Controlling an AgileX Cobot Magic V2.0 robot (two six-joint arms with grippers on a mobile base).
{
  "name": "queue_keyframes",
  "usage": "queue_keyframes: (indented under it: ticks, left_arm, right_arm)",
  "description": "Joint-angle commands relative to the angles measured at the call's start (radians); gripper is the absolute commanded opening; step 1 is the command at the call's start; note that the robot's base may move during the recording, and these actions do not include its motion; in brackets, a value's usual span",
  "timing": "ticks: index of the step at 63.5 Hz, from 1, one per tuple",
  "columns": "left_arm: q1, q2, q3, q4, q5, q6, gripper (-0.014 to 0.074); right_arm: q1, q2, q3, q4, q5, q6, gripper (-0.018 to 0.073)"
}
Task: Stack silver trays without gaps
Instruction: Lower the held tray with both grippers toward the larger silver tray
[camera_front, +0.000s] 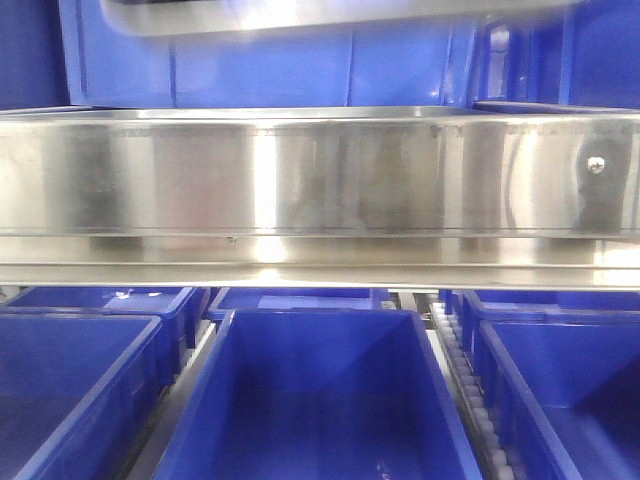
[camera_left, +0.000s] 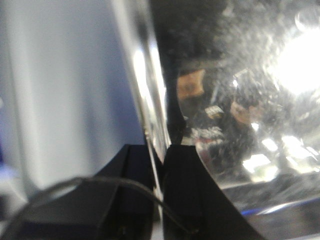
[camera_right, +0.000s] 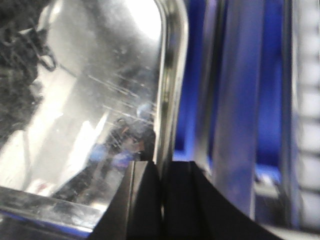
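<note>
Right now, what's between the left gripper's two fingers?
The silver tray: its thin rim runs down into the narrow gap of the left gripper, with black fingers on either side. The left wrist view shows it.

A shelf rail (camera_front: 320, 190) spans above three bins (camera_front: 315, 400) set side by side. In the right wrist view a silver tray (camera_right: 100, 100) lies left of a bin wall (camera_right: 270, 75).

No legible text, label, brand or number on the shelf rail (camera_front: 320, 180), the blue bins (camera_front: 320, 400) or the silver tray (camera_left: 240, 75); pale marks in the tray's reflection, perhaps lettering, are too blurred to read.
</note>
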Motion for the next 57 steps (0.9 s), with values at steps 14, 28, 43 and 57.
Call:
queue_keyframes:
  ticks: [14,28,43,57]
  left_arm:
    - [0.146,0.038,-0.098,-0.029,-0.016,0.051,-0.0048]
    - [0.164,0.119,-0.098,-0.033,-0.045,0.070,-0.0048]
    - [0.164,0.167,-0.098,-0.027,-0.054,0.070,-0.0043]
    - [0.164,0.195,-0.098,-0.027,-0.049,0.070,0.0092]
  right_arm:
    - [-0.031,0.096,-0.109,0.026,-0.137,-0.008,0.0056]
    - [-0.059,0.204,-0.109,0.029,-0.139,-0.008,0.0056]
    - [-0.089,0.261,-0.109,0.029,-0.148,-0.008,0.0056]
    - [-0.102,0.264,-0.109,0.029,-0.149,-0.008,0.0064]
